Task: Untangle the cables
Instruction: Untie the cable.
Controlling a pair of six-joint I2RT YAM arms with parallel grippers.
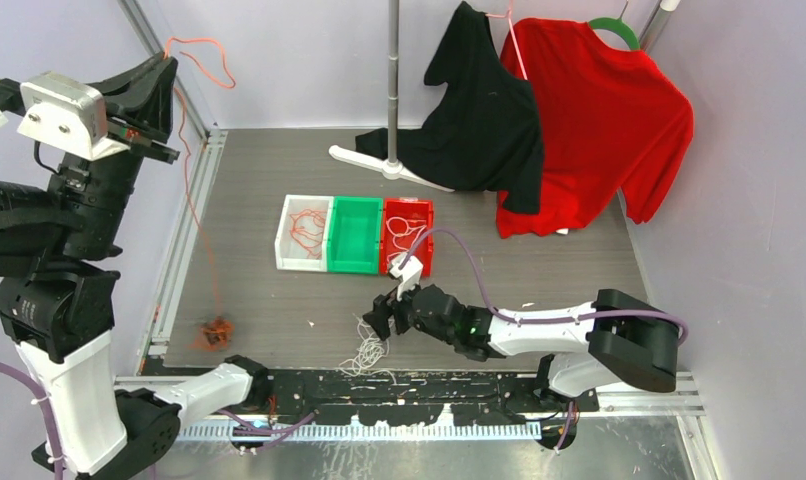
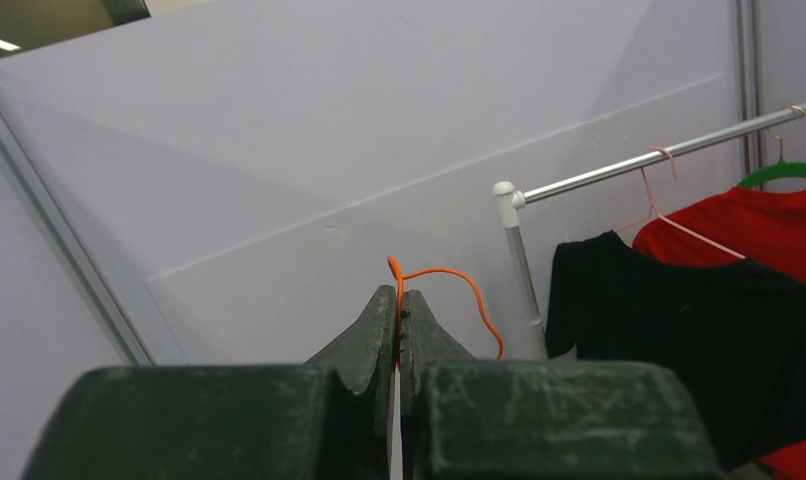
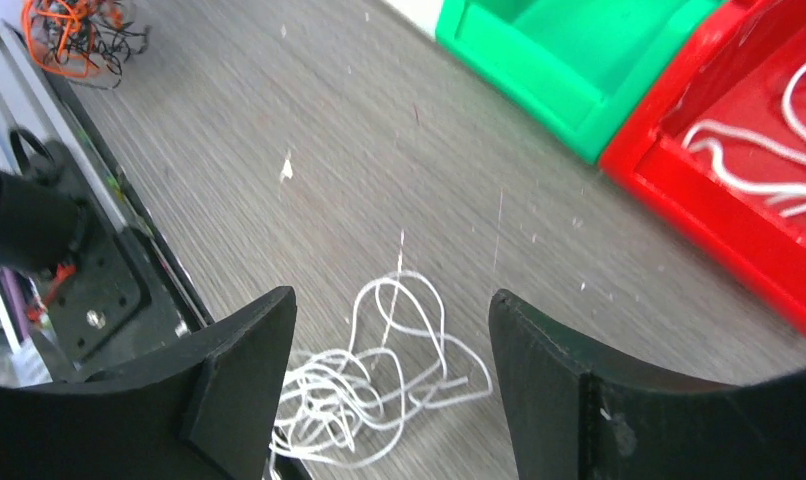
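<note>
My left gripper (image 1: pixel 167 62) is raised high at the far left and shut on a thin orange cable (image 1: pixel 191 180). That cable hangs down to an orange and black tangle (image 1: pixel 216 332) on the table. In the left wrist view the jaws (image 2: pixel 399 300) pinch the orange cable (image 2: pixel 449 275), which loops out above the tips. My right gripper (image 1: pixel 379 318) is open and low over a loose white cable tangle (image 1: pixel 367 352). In the right wrist view the white cables (image 3: pixel 379 385) lie between and below the spread fingers of the gripper (image 3: pixel 392 298), untouched. The orange and black tangle (image 3: pixel 74 25) also shows there.
Three bins stand mid-table: a white bin (image 1: pixel 284 240) with orange cables, a green bin (image 1: pixel 354 262) and a red bin (image 1: pixel 426 262) with a white cable (image 3: pixel 759 150). A rack pole (image 1: pixel 393 80) holds a black shirt (image 1: pixel 479 120) and a red shirt (image 1: pixel 599 120).
</note>
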